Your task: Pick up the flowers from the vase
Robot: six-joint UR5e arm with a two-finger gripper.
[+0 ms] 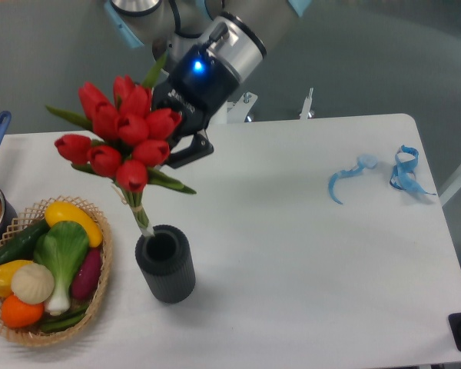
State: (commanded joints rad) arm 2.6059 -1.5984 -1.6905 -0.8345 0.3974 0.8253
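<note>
Vase (166, 264), near worktop's (307, 254) front-left: holds only the stem tips of the flowers (123, 131) (leaning left). Gripper (171, 143) behind blooms, grip indiscernible. Basket (100, 288), front-left corner: vegetables (58, 254).

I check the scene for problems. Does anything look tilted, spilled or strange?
The flowers lean left, their stems only just at the mouth of the vase, with the gripper beside them. Blue scraps lie loose on the table. Nothing is spilled.
</note>
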